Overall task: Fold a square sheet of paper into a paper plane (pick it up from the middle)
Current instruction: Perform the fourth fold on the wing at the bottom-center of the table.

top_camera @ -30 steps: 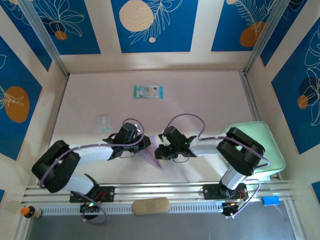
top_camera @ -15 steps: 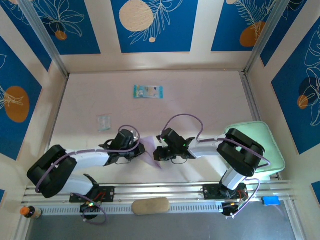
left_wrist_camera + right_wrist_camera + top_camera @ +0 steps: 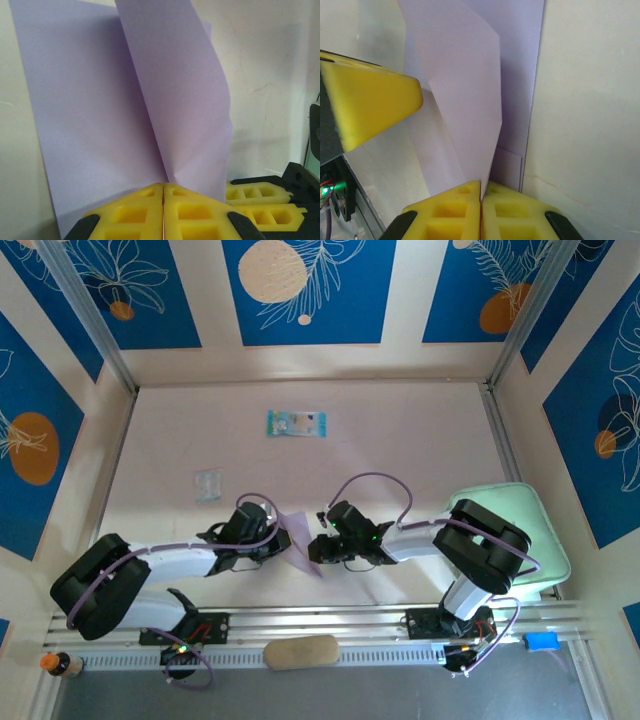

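Pale lilac paper sheet: located near the front centre of the off-white worktop, between the two grippers.

Change against the earlier frames, left to right:
- The left arm has settled lower, toward the near edge.
- The left gripper has moved slightly left, still at the sheet.
- The sheet, still a narrow pointed shape from above, has one flap raised.
- The right gripper has shifted slightly left.
- The small clear packet, the blue-green printed packet and the mint-green tray are unmoved.

Left gripper: the yellow foam pads are pressed fully together, clamping the pale lilac paper sheet at a crease. The paper is thin, matt and smooth. One panel lies flat; the other rises and curves gently to the right.

Right gripper: the pads are likewise closed, pinching the sheet. A straight-edged, pointed flap rises from the seam, with a flat layer behind it. The left gripper's ribbed yellow pad stands just beside the flap.
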Tool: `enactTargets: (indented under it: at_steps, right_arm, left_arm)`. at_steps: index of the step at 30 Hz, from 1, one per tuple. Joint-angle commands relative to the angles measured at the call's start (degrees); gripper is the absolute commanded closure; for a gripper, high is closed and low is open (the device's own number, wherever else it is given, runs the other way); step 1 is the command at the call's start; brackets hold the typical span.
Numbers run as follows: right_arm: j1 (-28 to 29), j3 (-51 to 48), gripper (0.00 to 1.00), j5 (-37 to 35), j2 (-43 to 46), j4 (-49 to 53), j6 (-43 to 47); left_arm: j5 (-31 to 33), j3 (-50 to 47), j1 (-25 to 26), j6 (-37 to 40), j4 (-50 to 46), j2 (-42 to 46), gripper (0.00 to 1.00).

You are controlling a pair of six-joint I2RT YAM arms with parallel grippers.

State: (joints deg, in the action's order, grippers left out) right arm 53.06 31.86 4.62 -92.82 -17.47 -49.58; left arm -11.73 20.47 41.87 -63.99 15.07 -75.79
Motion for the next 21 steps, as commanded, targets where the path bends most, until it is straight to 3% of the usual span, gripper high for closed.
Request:
enactTargets:
  at_steps: [1,10,21]
  right_arm:
    - [0.89,-1.6,0.92,-1.17,-0.22,2.79,-0.53]
    - [0.92,-2.33,0.92,-1.76,0.71,3.4,-0.29]
    - [0.9,-2.12,0.92,-1.21,0.54,4.54,-0.56]
  left_arm:
    - [0.01,0.98,0.58,1.71,3.47,0.57,0.92]
    - [-3.6,4.37,0.63,3.43,8.92,-5.29,0.92]
    - [-1.47,5.72,0.5,2.36,8.8,-12.02,0.93]
